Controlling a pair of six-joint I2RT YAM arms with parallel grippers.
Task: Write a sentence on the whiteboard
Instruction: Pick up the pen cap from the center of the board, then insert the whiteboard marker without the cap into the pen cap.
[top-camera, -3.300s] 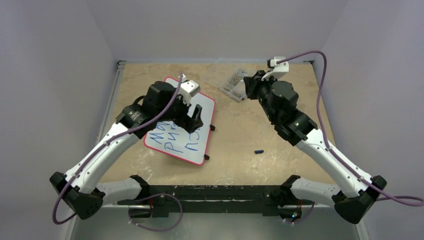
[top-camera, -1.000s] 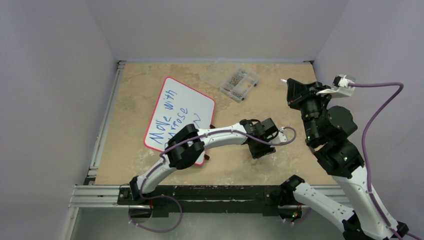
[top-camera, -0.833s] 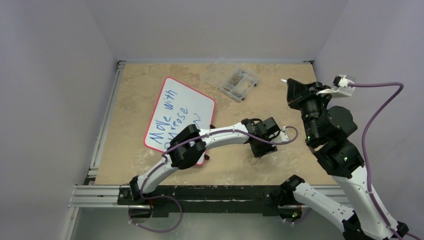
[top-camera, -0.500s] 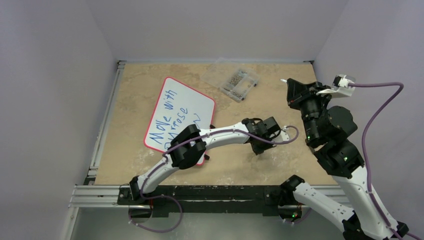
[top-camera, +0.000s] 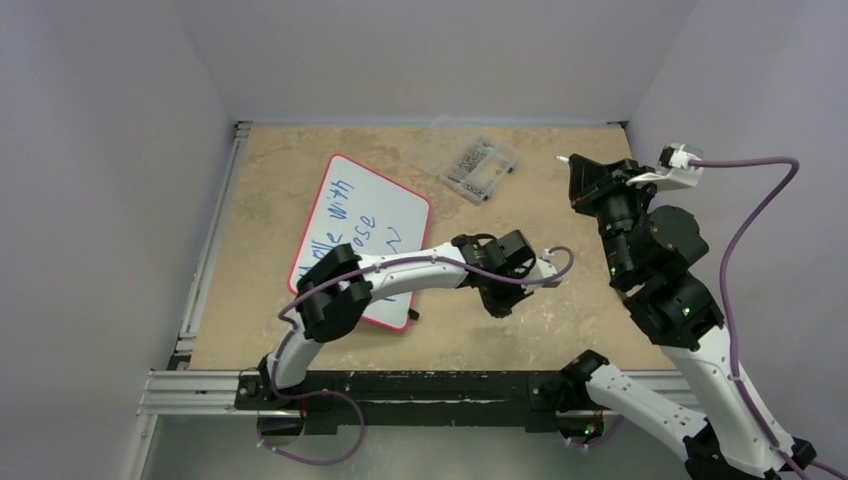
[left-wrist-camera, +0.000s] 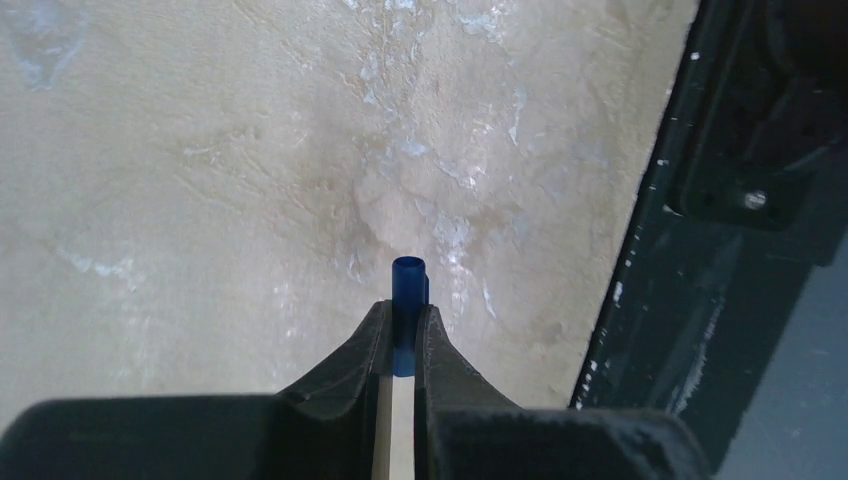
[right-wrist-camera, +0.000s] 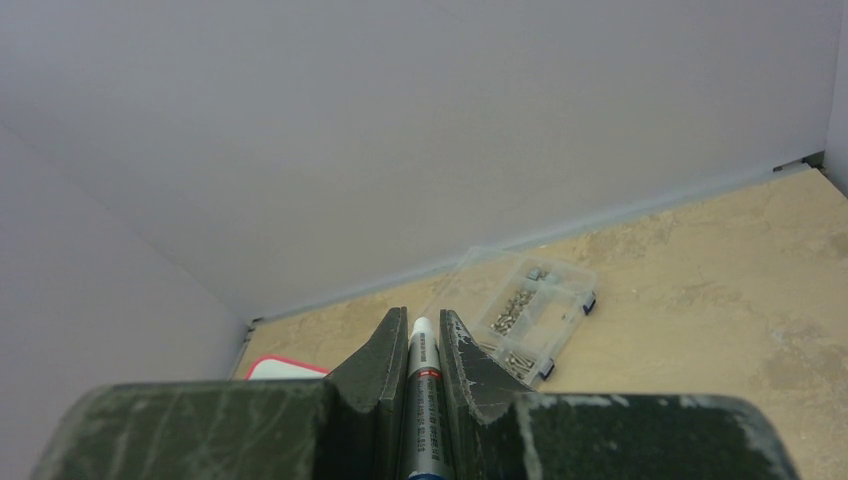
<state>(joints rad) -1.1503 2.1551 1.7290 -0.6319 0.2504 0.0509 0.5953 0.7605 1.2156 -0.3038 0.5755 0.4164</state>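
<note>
The whiteboard (top-camera: 385, 205) lies on the left half of the table, its red rim showing, and part of its near edge is hidden under my left arm. The sentence (top-camera: 345, 225) is in blue uneven letters in three lines, partly covered by that arm. My left gripper (top-camera: 497, 300) (left-wrist-camera: 406, 312) hovers right of the board, shut on a small blue marker cap (left-wrist-camera: 407, 285). My right gripper (top-camera: 573, 168) (right-wrist-camera: 416, 325) is raised at the right, shut on a grey marker (right-wrist-camera: 420, 385) whose white end points toward the back wall. A corner of the whiteboard (right-wrist-camera: 285, 368) shows in the right wrist view.
A clear plastic box of screws (top-camera: 470, 163) (right-wrist-camera: 525, 310) sits at the back centre of the table. The black front rail (left-wrist-camera: 720, 250) runs nearer to me than my left gripper. Grey walls enclose the table on three sides.
My left gripper closed on the blue cap and has carried it a little to the left, toward the whiteboard. My right arm shifted slightly left with the marker.
</note>
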